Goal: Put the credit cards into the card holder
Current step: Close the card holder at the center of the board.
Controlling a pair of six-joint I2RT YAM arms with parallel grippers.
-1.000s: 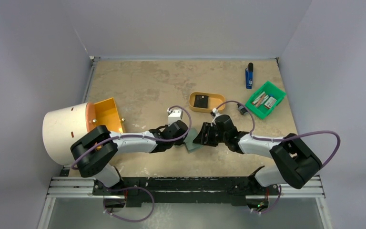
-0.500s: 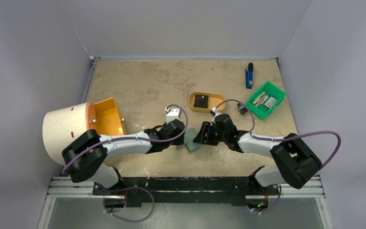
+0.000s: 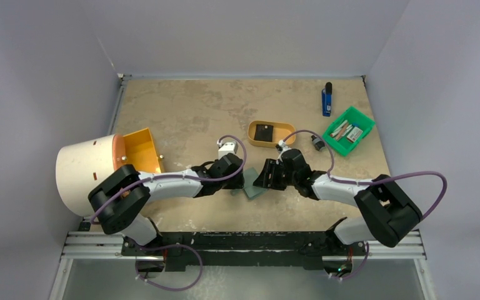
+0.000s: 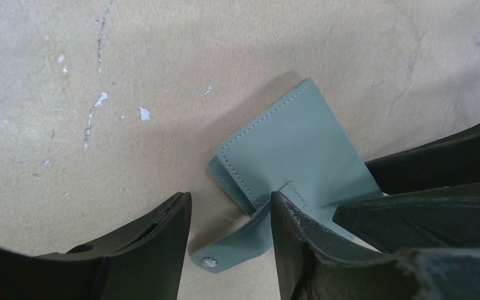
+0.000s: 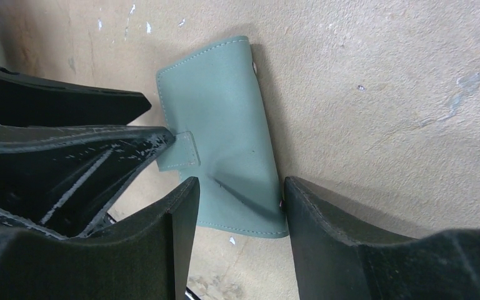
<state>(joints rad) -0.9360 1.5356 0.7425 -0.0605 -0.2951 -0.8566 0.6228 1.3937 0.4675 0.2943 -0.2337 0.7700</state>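
The sage-green card holder (image 3: 250,187) lies on the table between my two grippers; it also shows in the left wrist view (image 4: 294,147) and the right wrist view (image 5: 222,119). Its snap tab (image 4: 240,244) is undone and sticks out between the jaws of my open left gripper (image 4: 230,199), touching the right finger. My right gripper (image 5: 240,182) is part open across the card holder's width at its near end, creasing it. Several card-like items (image 3: 350,131) lie in the green bin. From above, the left gripper (image 3: 240,179) and the right gripper (image 3: 261,182) face each other.
A tan oval tray (image 3: 285,132) holds a small black square item (image 3: 263,132). A green bin (image 3: 335,145) stands at the right, a blue and black object (image 3: 327,100) behind it, a small dark object (image 3: 317,144) beside it. A white cylinder with an orange part (image 3: 87,172) lies at the left.
My left arm has shifted a little, its wrist drawing slightly left and away. The right arm and the card holder have stayed put.
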